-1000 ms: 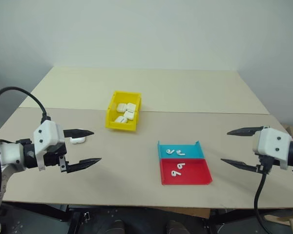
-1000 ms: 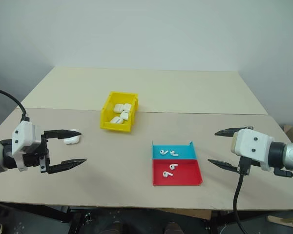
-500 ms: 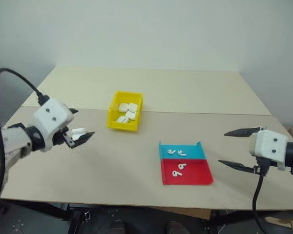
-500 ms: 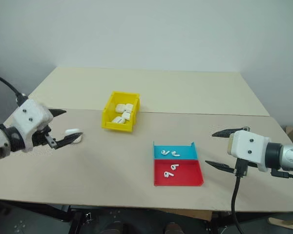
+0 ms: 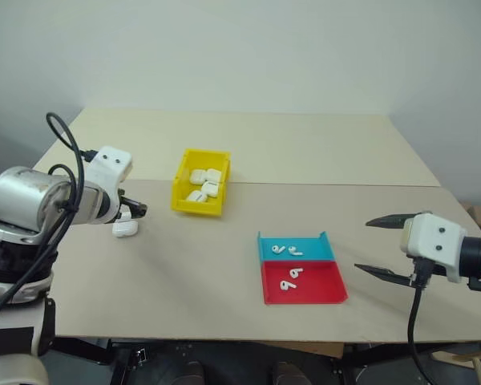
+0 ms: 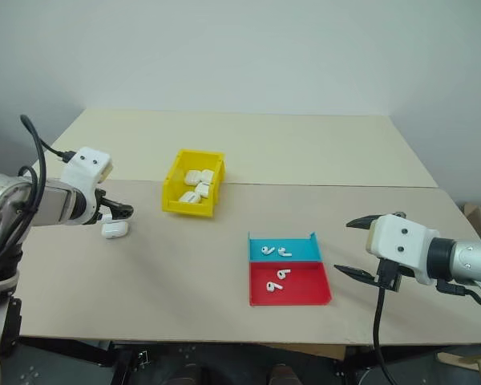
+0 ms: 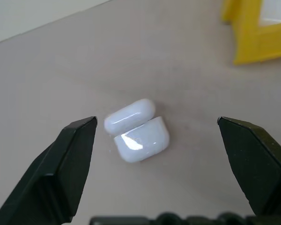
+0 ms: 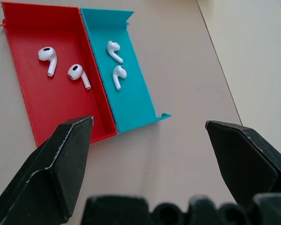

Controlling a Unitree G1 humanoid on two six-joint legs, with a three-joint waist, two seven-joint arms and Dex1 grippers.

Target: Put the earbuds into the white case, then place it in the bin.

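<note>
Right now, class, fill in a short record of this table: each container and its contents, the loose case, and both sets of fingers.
Yellow plastic bin: several white cases inside
Blue shallow tray: two white earbuds
Red shallow tray: two white earbuds
Loose glossy white case: on table, lid open
Left gripper: fingers open, above case, not touching
Right gripper: fingers open, beside the trays
</note>
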